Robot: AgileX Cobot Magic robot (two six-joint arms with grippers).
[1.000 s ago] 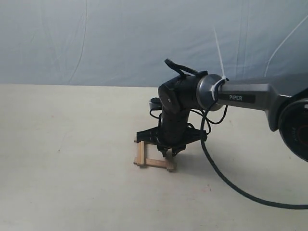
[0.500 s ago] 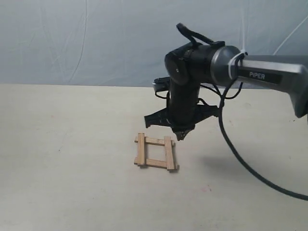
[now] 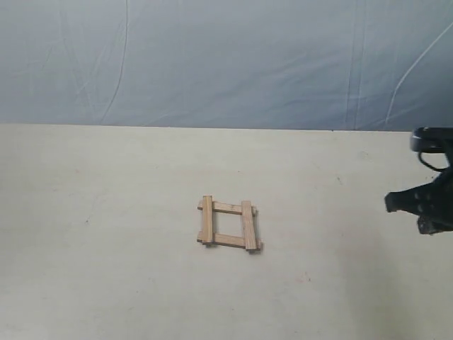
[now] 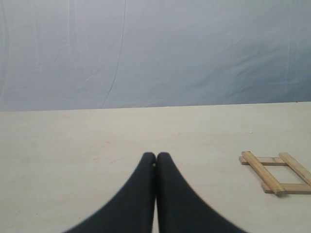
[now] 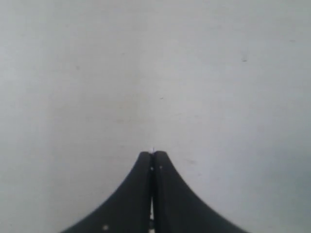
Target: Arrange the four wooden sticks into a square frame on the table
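Note:
The four wooden sticks lie as a small square frame in the middle of the table, ends overlapping, two long slats resting across the other two. The left wrist view shows the same square frame lying well off to one side of my left gripper, whose black fingers are pressed together on nothing. My right gripper is shut too, empty, over bare table. In the exterior view only part of the right arm shows at the right edge, far from the frame; the left arm is out of sight there.
A blue-grey sheet backdrop hangs behind the table's far edge. Faint specks and scuffs mark the pale table surface around the frame.
My right arm has risen off the square frame and swung away to the right edge of the exterior view. The frame stays where it lay.

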